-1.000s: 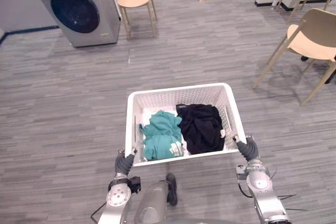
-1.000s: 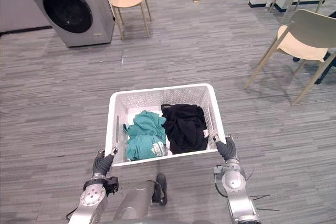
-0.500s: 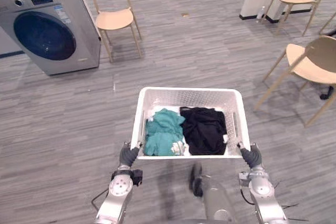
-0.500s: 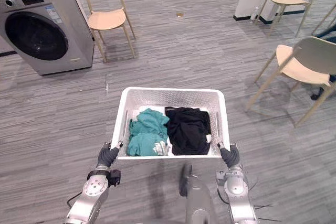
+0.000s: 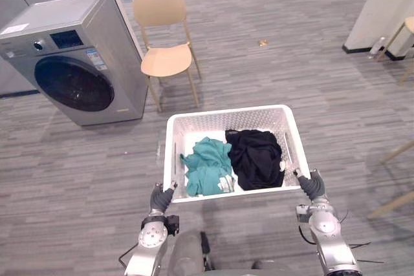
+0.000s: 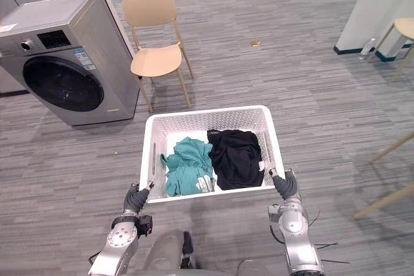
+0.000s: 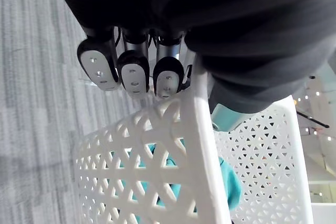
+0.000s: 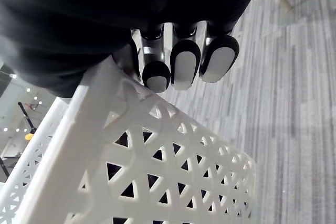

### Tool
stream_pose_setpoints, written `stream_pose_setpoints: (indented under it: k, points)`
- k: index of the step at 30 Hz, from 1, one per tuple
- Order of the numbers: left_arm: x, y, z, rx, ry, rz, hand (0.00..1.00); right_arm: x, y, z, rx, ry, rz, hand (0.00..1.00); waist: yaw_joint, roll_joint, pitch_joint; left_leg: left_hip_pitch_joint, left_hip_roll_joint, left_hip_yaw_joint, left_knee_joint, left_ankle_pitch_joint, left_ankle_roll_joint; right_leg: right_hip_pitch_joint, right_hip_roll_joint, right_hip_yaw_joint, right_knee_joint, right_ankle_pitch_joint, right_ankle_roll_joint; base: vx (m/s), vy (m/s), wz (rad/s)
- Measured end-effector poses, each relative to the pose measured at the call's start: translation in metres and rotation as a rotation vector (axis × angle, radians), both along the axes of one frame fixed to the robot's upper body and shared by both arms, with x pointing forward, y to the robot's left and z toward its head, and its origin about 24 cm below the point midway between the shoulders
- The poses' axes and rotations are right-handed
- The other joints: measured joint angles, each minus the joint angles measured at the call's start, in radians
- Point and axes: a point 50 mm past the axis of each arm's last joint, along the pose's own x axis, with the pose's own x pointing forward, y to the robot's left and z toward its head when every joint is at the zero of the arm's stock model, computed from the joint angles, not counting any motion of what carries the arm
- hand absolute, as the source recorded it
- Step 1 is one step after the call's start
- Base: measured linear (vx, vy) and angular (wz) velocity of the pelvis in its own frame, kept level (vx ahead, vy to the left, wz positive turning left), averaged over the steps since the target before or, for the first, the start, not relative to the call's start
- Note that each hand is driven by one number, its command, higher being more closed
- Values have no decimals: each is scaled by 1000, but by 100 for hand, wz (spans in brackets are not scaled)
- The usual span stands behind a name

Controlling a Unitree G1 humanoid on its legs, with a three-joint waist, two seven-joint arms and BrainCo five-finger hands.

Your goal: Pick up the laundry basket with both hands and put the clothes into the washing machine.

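Tan chair (image 5: 167,61) standing on grey plank floor (image 5: 291,75); small brownish scrap (image 5: 262,42), maybe paper, lying beyond; white pillar (image 5: 385,11) rising at right.

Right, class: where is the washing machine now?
In the left eye view, the washing machine stands upper left, beside the beige chair, beyond the white laundry basket.

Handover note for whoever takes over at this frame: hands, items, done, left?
Hands: left hand shut on near left corner of the white perforated plastic laundry basket; right hand shut on its near right corner.
Inside: teal garment and black garment, side by side.
Ahead-left: grey front-loading washing machine, door closed, beige chair beside it.
Done: basket lifted. Left: approach, open door, load clothes.
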Motion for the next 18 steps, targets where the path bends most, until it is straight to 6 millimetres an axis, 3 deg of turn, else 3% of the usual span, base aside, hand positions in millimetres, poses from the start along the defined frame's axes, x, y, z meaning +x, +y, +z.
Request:
stream_pose_setpoints:
  k: [1, 3, 4, 5, 7, 8, 10, 12, 13, 14, 15, 16, 17, 18]
  points:
    - [2, 0, 2, 0, -10, 1, 100, 3, -1, 3, -6, -9, 7, 100, 6, 0, 1, -27, 1, -8, 86, -79, 47, 9, -1, 11, 1, 54, 18, 890, 416, 13]
    - [-3, 2, -1, 0, 8, 9, 100, 4, 2, 3, -2, -10, 14, 100, 11, -6, 2, -10, -1, -8, 165, -181, 56, 19, -16, 32, 80, 78, 65, 630, 302, 2]
    - [-7, 3, -3, 2, 23, 11, 100, 3, 4, 1, 5, -6, 15, 100, 10, -8, 1, 35, -14, -7, 176, -247, 41, -42, -41, 64, 281, 75, 120, 634, 318, -3]
    - [-7, 4, -3, 10, 23, 8, 100, 2, 4, 0, 5, 0, 14, 100, 3, -16, 3, 89, -36, -5, 169, -293, 21, -156, -64, 121, 576, 118, 193, 719, 339, 2]
    - [-6, 9, -2, 33, 24, -2, 100, -3, 8, -10, 19, 37, 7, 100, -4, -33, 5, 204, -82, -5, 119, -327, 17, -309, -100, 133, 960, 118, 175, 725, 249, 16]
    - [-8, 11, -3, 41, 32, -3, 100, -7, 10, -17, 33, 70, 3, 100, -22, -31, 7, 331, -109, -14, 29, -330, 21, -393, -125, 70, 1089, 67, 83, 625, 158, 25]
    - [-7, 12, -3, 48, 30, -5, 100, -8, 12, -20, 40, 79, 4, 100, -39, -20, 4, 406, -113, -33, -35, -330, 21, -456, -106, 23, 1081, 30, 31, 524, 95, 33]
    - [-3, 17, 0, 72, 17, -14, 100, -8, 15, -19, 46, 73, 11, 100, -61, -22, 5, 504, -115, -75, -105, -332, 14, -573, -46, -21, 937, -17, -3, 627, 48, 49]
    - [0, 16, 2, 72, 7, -17, 100, -8, 14, -19, 43, 68, 13, 100, -77, -19, 7, 537, -101, -105, -116, -350, -20, -625, 9, -8, 782, -20, -16, 583, -36, 61]
    - [2, 15, 3, 72, 1, -22, 100, -9, 14, -19, 44, 68, 9, 100, -88, -21, 8, 566, -92, -131, -116, -363, -44, -661, 68, 34, 566, 21, -8, 588, -58, 69]
    - [3, 14, 3, 73, 1, -26, 100, -10, 13, -19, 43, 69, 6, 100, -96, -25, 6, 582, -92, -143, -118, -371, -57, -657, 89, 59, 430, 71, 1, 608, -97, 71]
    - [2, 14, 2, 77, 4, -35, 100, -13, 12, -19, 43, 70, 2, 100, -102, -47, 2, 614, -110, -154, -130, -379, -71, -647, 95, 82, 235, 168, 4, 648, -133, 72]
    - [0, 13, 0, 86, 18, -51, 100, -18, 11, -19, 38, 74, -1, 100, -105, -73, 1, 677, -134, -198, -143, -396, -97, -636, 84, 111, 186, 366, -69, 784, -162, 59]
    - [-3, 5, -7, 54, 44, -50, 100, -19, 3, -19, 8, 87, -2, 100, -103, -8, -11, 703, -87, -217, -137, -396, -100, -640, 112, 81, 251, 353, -89, 642, -138, 40]
